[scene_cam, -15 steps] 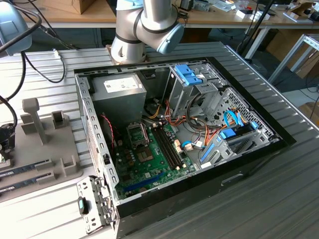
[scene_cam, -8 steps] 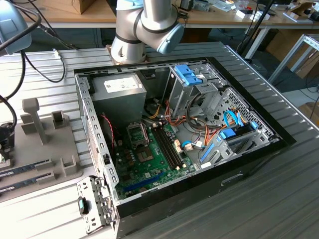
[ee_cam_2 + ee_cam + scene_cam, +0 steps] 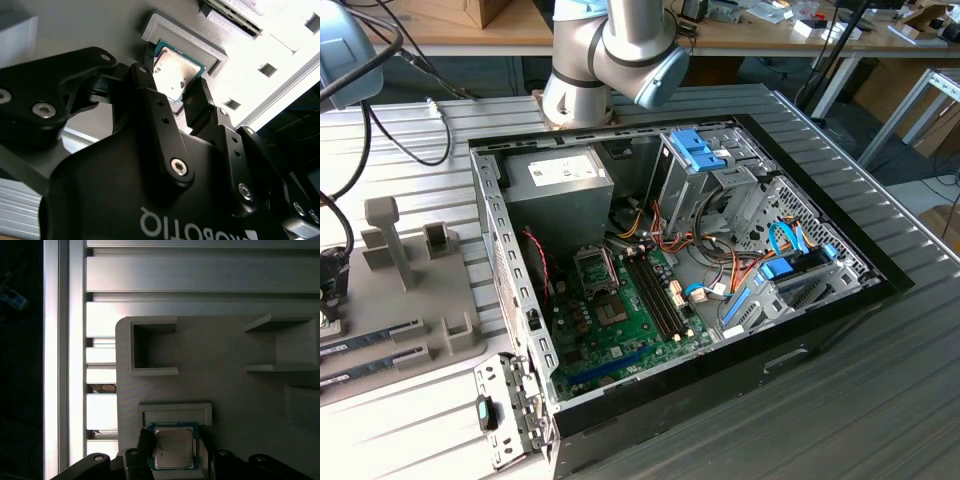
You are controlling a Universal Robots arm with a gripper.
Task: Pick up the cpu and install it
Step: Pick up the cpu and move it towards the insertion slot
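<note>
**Straddling the cpu in its holder**

The pincer (image 3: 172, 86) is seen narrowly parted, with one finger set beside each of two opposite edges of the cpu (image 3: 171, 70); contact cannot be confirmed. The chip is seated flat in a recess of the grey holder (image 3: 225, 390) on the slatted desk (image 3: 200, 275). It is judged light, rigid and fragile underneath, and best gripped by its edges.
</note>
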